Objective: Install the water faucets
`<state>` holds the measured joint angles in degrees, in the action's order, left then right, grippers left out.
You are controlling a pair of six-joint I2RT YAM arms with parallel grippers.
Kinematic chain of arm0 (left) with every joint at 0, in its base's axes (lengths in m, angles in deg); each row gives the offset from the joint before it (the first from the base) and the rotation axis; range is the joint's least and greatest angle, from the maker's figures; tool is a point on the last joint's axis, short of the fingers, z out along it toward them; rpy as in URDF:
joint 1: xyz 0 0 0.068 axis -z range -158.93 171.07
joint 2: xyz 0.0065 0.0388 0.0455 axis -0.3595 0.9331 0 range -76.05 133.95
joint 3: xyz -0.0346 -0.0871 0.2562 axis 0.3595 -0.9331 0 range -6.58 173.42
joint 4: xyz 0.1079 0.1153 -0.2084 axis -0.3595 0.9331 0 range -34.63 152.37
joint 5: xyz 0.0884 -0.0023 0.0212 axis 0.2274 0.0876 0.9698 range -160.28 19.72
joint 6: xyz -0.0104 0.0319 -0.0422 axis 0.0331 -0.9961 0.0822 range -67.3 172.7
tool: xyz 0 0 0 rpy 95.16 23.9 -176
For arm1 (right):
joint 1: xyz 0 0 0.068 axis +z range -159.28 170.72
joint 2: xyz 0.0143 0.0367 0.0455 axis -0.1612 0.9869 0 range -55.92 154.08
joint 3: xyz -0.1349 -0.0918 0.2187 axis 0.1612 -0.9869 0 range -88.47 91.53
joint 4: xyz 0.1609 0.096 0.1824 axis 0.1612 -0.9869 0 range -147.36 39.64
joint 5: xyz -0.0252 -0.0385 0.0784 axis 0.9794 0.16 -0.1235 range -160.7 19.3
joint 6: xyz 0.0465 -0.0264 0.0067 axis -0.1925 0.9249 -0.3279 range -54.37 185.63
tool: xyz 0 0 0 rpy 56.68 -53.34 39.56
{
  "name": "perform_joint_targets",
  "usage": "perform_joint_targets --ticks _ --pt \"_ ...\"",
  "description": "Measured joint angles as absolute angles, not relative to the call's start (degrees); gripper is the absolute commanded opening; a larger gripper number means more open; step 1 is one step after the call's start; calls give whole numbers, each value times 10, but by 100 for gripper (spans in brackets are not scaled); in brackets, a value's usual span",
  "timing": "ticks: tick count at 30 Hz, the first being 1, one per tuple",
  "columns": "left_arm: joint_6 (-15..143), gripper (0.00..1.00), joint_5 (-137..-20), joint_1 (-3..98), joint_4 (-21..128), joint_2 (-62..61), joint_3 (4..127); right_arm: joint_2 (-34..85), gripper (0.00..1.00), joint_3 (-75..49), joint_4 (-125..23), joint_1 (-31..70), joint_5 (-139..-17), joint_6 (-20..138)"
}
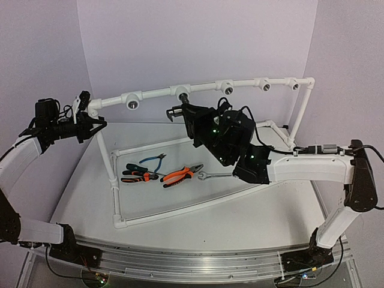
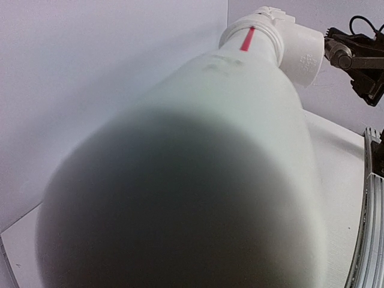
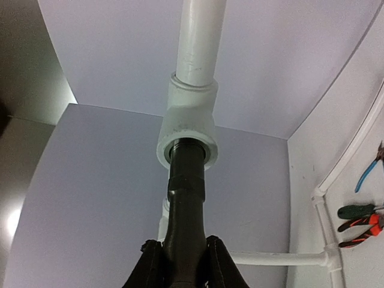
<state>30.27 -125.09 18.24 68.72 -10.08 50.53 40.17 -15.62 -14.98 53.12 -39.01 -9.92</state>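
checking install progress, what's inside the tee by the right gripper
The faucet has its front end in the tee, and the right gripper clamps its rear. How deep it goes, and any thread, is hidden by the tee's rim.

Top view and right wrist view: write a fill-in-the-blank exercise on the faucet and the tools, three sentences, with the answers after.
1. The right gripper is shut on the dark ____.
2. The faucet has its end in a tee fitting of the ____ pipe frame.
3. In the top view, the silver wrench lies to the ____ of the orange-handled pliers.
Missing words: faucet; white; right.
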Motion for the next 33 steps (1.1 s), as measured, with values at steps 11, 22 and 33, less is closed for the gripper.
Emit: perform_joint_targets --ticks 11,22,33 --pt "305 0 -1250 182 684 -104 503 400 62 -204 -82 530 -409 -162" --pt "305 0 -1251 182 683 -102 503 234 69 -261 -206 533 -465 -16" --pt "305 0 -1251 182 683 -102 503 177 78 -41 -631 592 -320 497"
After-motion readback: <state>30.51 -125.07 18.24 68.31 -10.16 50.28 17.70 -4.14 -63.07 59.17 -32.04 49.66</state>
